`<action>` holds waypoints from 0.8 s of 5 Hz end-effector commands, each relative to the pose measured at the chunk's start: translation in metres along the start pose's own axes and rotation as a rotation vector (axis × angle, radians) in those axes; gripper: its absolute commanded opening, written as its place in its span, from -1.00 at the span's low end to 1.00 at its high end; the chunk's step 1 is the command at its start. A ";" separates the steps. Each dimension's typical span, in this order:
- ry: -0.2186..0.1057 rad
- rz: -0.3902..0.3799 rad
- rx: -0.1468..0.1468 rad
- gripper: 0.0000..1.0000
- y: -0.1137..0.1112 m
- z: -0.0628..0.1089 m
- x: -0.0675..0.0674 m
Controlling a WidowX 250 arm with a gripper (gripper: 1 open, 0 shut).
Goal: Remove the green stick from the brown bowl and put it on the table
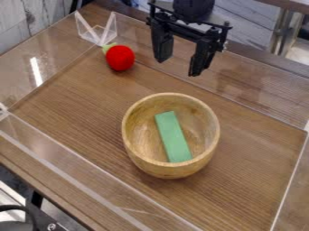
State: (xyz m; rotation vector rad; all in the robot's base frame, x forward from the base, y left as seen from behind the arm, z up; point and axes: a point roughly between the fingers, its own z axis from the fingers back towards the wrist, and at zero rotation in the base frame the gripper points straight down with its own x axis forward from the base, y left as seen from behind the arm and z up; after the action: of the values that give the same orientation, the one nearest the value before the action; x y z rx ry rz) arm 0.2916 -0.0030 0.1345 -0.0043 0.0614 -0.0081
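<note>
The green stick [173,136] lies flat inside the brown bowl [137,126], running from the far side toward the near rim. The bowl rests on the wood-grain table [72,99], a little right of centre. My gripper [180,61] hangs above the table's far side, well behind the bowl and apart from it. Its black fingers [158,45] point down and stand wide open with nothing between them.
A red ball [119,58] sits on the table at the far left, just left of the gripper. Behind it a bit of clear plastic [94,30] stands. Clear plastic walls [287,194] line the table's edges.
</note>
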 end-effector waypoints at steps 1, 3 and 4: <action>0.026 0.065 -0.008 1.00 0.000 -0.014 -0.006; 0.001 0.349 -0.067 1.00 -0.001 -0.049 -0.031; -0.023 0.497 -0.088 1.00 0.001 -0.059 -0.034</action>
State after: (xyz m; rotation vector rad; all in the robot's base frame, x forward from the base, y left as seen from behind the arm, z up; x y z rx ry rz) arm 0.2491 -0.0034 0.0654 -0.0657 0.0906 0.4851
